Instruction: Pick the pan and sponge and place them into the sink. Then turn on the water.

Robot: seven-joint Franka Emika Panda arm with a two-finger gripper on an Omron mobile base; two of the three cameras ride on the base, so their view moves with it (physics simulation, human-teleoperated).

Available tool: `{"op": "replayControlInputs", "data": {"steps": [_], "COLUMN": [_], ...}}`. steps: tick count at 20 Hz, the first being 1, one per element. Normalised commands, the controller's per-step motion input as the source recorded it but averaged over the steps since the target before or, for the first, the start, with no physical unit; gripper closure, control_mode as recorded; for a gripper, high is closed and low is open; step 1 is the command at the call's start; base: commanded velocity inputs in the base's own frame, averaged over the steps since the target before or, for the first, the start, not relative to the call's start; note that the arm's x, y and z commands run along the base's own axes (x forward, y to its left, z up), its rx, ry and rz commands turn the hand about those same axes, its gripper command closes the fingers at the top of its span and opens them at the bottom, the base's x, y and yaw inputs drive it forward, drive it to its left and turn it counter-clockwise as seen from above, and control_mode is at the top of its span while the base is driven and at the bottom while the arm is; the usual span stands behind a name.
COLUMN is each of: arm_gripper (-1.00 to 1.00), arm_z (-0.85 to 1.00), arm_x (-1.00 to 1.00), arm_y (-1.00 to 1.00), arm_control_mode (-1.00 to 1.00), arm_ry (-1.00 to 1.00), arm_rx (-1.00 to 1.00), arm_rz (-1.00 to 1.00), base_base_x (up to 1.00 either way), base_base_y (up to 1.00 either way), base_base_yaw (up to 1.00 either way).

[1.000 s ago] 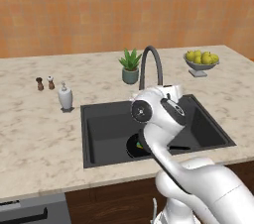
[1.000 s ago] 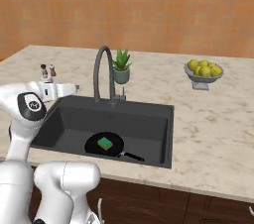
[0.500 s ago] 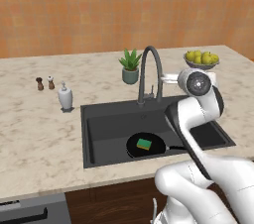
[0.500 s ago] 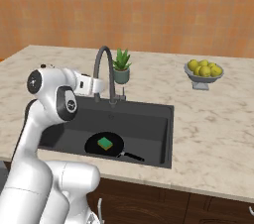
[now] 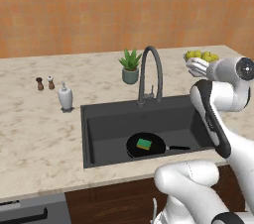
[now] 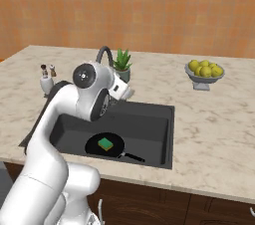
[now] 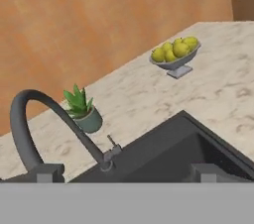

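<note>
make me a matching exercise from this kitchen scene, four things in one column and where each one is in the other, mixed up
Things:
1. sponge
2. pan
3. fruit bowl
4. soap dispenser

Places:
A. on the counter left of the sink, near two small shakers
B. on the floor of the sink
C. inside the pan
D. on the counter right of the sink, towards the wall

Right pairs: 1-C, 2-B, 3-D, 4-A
</note>
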Motion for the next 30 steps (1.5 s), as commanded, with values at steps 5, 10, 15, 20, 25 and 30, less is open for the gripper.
{"op": "replayControlInputs", "data": {"steps": [5, 10, 15, 20, 25, 30], "arm_gripper": [-1.0, -1.0, -1.0, -1.0, -1.0, -1.0], "arm_z": [0.04, 0.0, -0.02, -0.39, -0.75, -0.48], "arm_x": [0.18, 0.43, 0.56, 0.38, 0.38, 0.45], "arm_y": [-0.49, -0.28, -0.08, -0.01, 0.0, 0.0], "arm_control_mode": [-1.0, -1.0, -1.0, -1.0, -1.0, -1.0], "arm_ry": [0.0, 0.08, 0.13, 0.1, 0.18, 0.36], "arm_rx": [0.52, 0.48, 0.38, 0.37, 0.26, 0.28], "arm_rz": [-0.01, -0.05, -0.05, -0.03, -0.01, 0.0], "base_base_x": [0.0, 0.0, 0.0, 0.0, 0.0, 0.0], "base_base_y": [0.0, 0.0, 0.0, 0.0, 0.0, 0.0], "base_base_yaw": [0.0, 0.0, 0.0, 0.0, 0.0, 0.0]}}
